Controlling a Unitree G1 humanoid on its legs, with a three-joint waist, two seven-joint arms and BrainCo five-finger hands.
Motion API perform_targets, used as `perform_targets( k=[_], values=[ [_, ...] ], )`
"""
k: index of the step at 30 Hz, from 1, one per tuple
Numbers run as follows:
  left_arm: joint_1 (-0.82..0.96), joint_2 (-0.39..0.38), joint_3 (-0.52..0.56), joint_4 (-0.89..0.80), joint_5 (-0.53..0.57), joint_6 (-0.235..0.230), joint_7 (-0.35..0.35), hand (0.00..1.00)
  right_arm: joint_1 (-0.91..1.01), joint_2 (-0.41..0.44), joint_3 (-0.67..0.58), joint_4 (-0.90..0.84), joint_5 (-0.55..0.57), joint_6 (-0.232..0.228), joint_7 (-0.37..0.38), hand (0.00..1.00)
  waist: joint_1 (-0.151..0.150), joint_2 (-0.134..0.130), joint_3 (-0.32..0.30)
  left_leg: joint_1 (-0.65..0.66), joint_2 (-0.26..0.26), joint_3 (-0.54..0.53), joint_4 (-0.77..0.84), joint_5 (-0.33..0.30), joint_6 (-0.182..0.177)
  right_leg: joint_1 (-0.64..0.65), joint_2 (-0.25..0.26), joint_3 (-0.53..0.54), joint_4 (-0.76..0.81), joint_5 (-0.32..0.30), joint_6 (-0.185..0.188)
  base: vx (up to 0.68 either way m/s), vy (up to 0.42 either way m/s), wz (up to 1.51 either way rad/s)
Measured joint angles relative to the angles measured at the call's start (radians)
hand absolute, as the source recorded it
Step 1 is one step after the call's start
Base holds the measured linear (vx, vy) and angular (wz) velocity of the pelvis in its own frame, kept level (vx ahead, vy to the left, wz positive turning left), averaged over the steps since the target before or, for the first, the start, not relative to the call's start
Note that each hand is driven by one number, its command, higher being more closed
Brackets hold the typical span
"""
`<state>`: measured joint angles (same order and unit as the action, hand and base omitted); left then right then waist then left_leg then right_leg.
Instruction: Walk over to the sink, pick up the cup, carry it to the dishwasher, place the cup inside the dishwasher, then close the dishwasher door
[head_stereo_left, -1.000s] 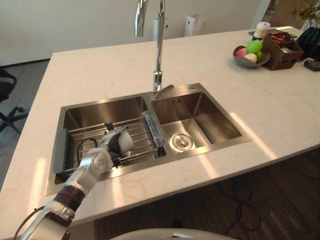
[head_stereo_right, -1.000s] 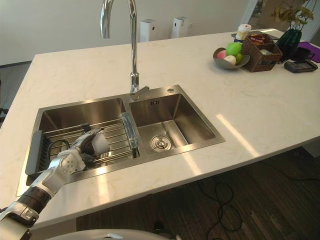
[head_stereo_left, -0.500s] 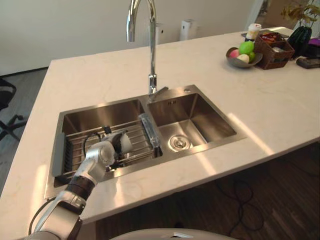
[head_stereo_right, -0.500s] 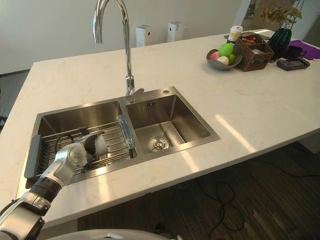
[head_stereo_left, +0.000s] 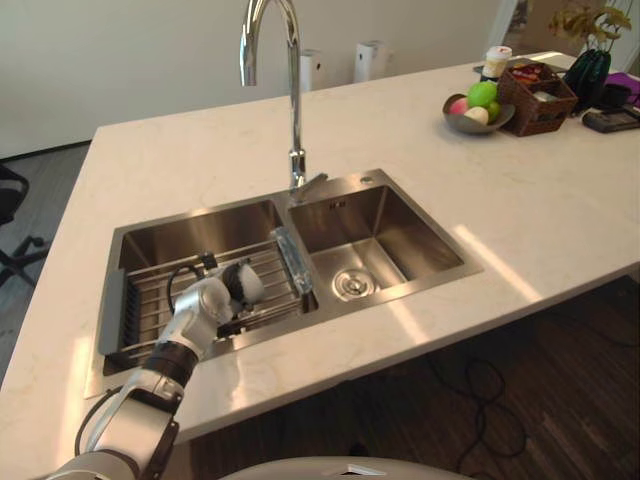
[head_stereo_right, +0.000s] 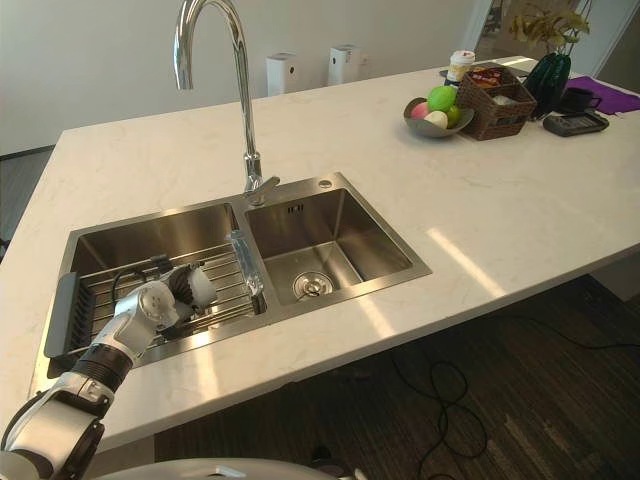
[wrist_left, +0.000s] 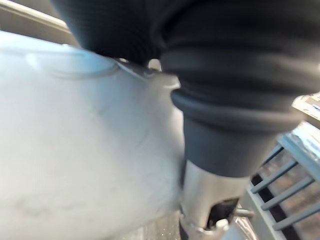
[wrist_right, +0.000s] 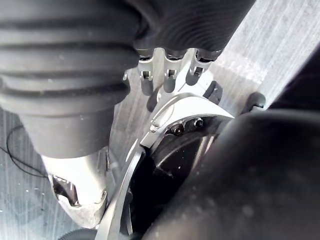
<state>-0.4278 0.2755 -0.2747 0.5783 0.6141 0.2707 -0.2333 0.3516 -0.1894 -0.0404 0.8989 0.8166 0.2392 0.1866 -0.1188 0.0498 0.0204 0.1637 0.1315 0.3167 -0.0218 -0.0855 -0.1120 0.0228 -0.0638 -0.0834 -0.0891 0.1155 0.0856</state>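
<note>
A white cup (head_stereo_left: 251, 284) lies on the wire rack (head_stereo_left: 152, 291) in the left basin of the steel sink (head_stereo_left: 200, 211). My left hand (head_stereo_left: 211, 301) reaches down into that basin, its fingers spread open at the cup. The cup's pale wall (wrist_left: 75, 140) looms very close in the left wrist view, pressed against the hand's dark cover, with one silver finger (wrist_left: 207, 197) beside it. In the right wrist view my right hand (wrist_right: 167, 75) hangs off the counter over a grey floor, fingers relaxed and holding nothing.
A tall curved faucet (head_stereo_left: 293, 100) stands behind the divider; the right basin has a round drain (head_stereo_left: 349, 285). On the far right of the pale countertop (head_stereo_left: 520, 200) sit a fruit bowl (head_stereo_left: 478, 108) and a wicker basket (head_stereo_left: 540, 88). An office chair (head_stereo_left: 10, 230) is at the left.
The whole picture has shifted, so the camera has moved. My left hand stays open at the cup on the rack.
</note>
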Motion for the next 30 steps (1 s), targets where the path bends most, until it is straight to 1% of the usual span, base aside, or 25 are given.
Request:
perform_targets(
  k=[4, 5, 11, 13, 14, 16, 17, 18, 20, 21, 23, 24, 25, 26, 27, 28, 29, 30],
  values=[
    [0.0, -0.006, 0.005, 0.003, 0.0, 0.0, 0.009, 0.0, 0.0, 0.0, 0.001, 0.0, -0.001, -0.005, 0.002, 0.0, 0.001, 0.0, 0.0, 0.0, 0.0, -0.002, -0.001, 0.001, 0.0, 0.001, 0.0, -0.002, 0.0, 0.0, 0.0, 0.0, 0.0, 0.01],
    [0.0, -0.012, 0.013, 0.005, 0.0, 0.0, 0.009, 1.0, 0.0, 0.0, 0.001, 0.0, -0.001, -0.006, 0.002, 0.0, 0.001, 0.0, 0.0, 0.0, 0.0, -0.005, -0.001, 0.001, 0.0, 0.002, 0.0, -0.004, 0.0, 0.0, 0.0, 0.0, 0.0, 0.04],
    [-0.002, -0.031, 0.039, 0.009, 0.0, -0.002, 0.01, 1.0, 0.0, 0.0, 0.002, 0.0, -0.022, -0.015, 0.001, 0.0, 0.001, -0.001, 0.0, 0.0, 0.0, -0.015, -0.002, 0.001, 0.0, 0.008, -0.001, -0.013, 0.0, -0.003, 0.003, 0.0, 0.0, 0.04],
    [-0.002, -0.029, 0.039, 0.009, 0.017, -0.012, 0.011, 1.0, 0.0, 0.0, 0.002, 0.0, -0.034, -0.018, 0.0, 0.0, 0.002, -0.002, 0.001, 0.0, -0.001, -0.017, -0.003, 0.001, 0.0, 0.008, -0.001, -0.014, 0.0, -0.004, 0.004, 0.0, 0.0, 0.0],
    [-0.002, -0.029, 0.039, 0.009, 0.027, -0.019, 0.011, 1.0, 0.0, 0.0, 0.002, 0.0, -0.034, -0.018, 0.0, 0.0, 0.002, -0.003, 0.001, 0.0, -0.001, -0.017, -0.004, 0.001, 0.0, 0.008, -0.001, -0.014, 0.0, -0.005, 0.004, 0.0, 0.0, 0.0],
    [-0.002, -0.026, 0.039, 0.014, 0.051, -0.046, 0.012, 1.0, 0.0, 0.0, 0.003, 0.0, -0.035, -0.018, -0.001, 0.0, 0.002, -0.004, 0.002, 0.0, -0.002, -0.018, -0.006, 0.001, 0.001, 0.008, -0.002, -0.016, 0.0, -0.006, 0.004, 0.0, 0.0, 0.0],
    [-0.001, -0.022, 0.037, 0.023, 0.063, -0.073, 0.019, 1.0, 0.0, 0.0, 0.004, 0.0, -0.035, -0.018, -0.002, 0.0, 0.002, -0.004, 0.002, 0.0, -0.002, -0.02, -0.009, 0.001, 0.001, 0.008, -0.002, -0.018, 0.0, -0.007, 0.004, 0.0, 0.0, 0.0],
    [0.0, -0.02, 0.037, 0.023, 0.066, -0.08, 0.02, 1.0, 0.0, -0.001, 0.005, 0.001, -0.035, -0.018, -0.002, 0.0, 0.002, -0.004, 0.002, 0.0, -0.002, -0.02, -0.01, 0.002, 0.001, 0.008, -0.002, -0.019, 0.0, -0.007, 0.004, 0.01, -0.004, 0.06],
    [0.012, -0.018, 0.024, 0.024, 0.07, -0.132, 0.067, 1.0, -0.001, -0.011, 0.032, 0.004, -0.036, -0.019, -0.002, 0.0, 0.0, -0.007, 0.005, -0.001, -0.004, -0.032, -0.016, 0.008, 0.009, 0.01, -0.003, -0.032, 0.0, -0.009, 0.003, 0.01, -0.008, 0.14],
    [0.015, -0.016, 0.014, 0.024, 0.069, -0.146, 0.084, 1.0, -0.001, -0.012, 0.039, 0.005, -0.036, -0.019, -0.002, 0.0, -0.001, -0.008, 0.006, -0.002, -0.004, -0.038, -0.016, 0.008, 0.009, 0.012, -0.003, -0.037, 0.0, -0.01, 0.004, 0.03, -0.014, 0.19],
    [0.027, 0.003, -0.032, 0.021, 0.063, -0.214, 0.153, 1.0, -0.003, -0.014, 0.042, 0.017, -0.037, -0.02, -0.001, 0.0, 0.002, -0.009, 0.007, -0.002, -0.004, -0.045, -0.016, 0.009, 0.009, 0.014, -0.002, -0.044, 0.0, -0.013, 0.004, 0.03, -0.011, 0.12],
    [0.033, 0.012, -0.045, 0.021, 0.055, -0.233, 0.173, 1.0, -0.003, -0.014, 0.042, 0.017, -0.037, -0.02, -0.001, 0.0, 0.002, -0.009, 0.007, -0.003, -0.004, -0.046, -0.016, 0.009, 0.009, 0.014, -0.002, -0.045, 0.0, -0.013, 0.004, 0.02, -0.005, 0.03],
    [0.043, 0.029, -0.07, 0.017, 0.054, -0.264, 0.211, 1.0, -0.004, -0.014, 0.042, 0.019, -0.037, -0.021, -0.001, 0.0, 0.001, -0.009, 0.008, -0.003, -0.004, -0.048, -0.015, 0.009, 0.009, 0.015, -0.002, -0.046, 0.0, -0.014, 0.004, 0.01, -0.006, 0.04],
    [0.051, 0.055, -0.097, -0.004, 0.052, -0.284, 0.244, 1.0, -0.005, -0.014, 0.044, 0.019, -0.036, -0.023, -0.001, 0.0, -0.002, -0.008, 0.013, -0.004, -0.006, -0.06, -0.015, 0.008, 0.009, 0.016, -0.003, -0.051, 0.0, -0.016, 0.004, 0.0, -0.007, 0.08],
    [0.058, 0.07, -0.114, -0.018, 0.046, -0.294, 0.261, 1.0, -0.007, -0.014, 0.047, 0.02, -0.036, -0.026, -0.001, 0.0, -0.005, -0.008, 0.016, -0.007, -0.007, -0.067, -0.015, 0.008, 0.01, 0.017, -0.004, -0.057, 0.0, -0.017, 0.004, -0.01, -0.009, 0.18],
    [0.07, 0.098, -0.137, -0.044, 0.035, -0.319, 0.297, 1.0, -0.012, -0.015, 0.054, 0.02, -0.036, -0.028, -0.001, 0.0, -0.016, -0.007, 0.026, -0.011, -0.008, -0.077, -0.015, 0.009, 0.01, 0.018, -0.006, -0.067, 0.0, -0.019, 0.005, -0.01, -0.008, 0.18],
    [0.087, 0.128, -0.153, -0.079, 0.019, -0.338, 0.328, 1.0, -0.017, -0.019, 0.069, 0.02, -0.036, -0.029, -0.001, 0.0, -0.019, 0.0, 0.034, -0.013, -0.008, -0.081, -0.014, 0.009, 0.01, 0.018, -0.006, -0.069, 0.0, -0.02, 0.004, -0.01, -0.006, 0.15],
    [0.096, 0.143, -0.159, -0.098, 0.015, -0.348, 0.343, 1.0, -0.02, -0.019, 0.072, 0.021, -0.036, -0.029, -0.001, 0.0, -0.02, 0.003, 0.039, -0.015, -0.007, -0.084, -0.014, 0.009, 0.01, 0.017, -0.007, -0.071, 0.0, -0.02, 0.004, -0.01, -0.004, 0.11]
  ],
)
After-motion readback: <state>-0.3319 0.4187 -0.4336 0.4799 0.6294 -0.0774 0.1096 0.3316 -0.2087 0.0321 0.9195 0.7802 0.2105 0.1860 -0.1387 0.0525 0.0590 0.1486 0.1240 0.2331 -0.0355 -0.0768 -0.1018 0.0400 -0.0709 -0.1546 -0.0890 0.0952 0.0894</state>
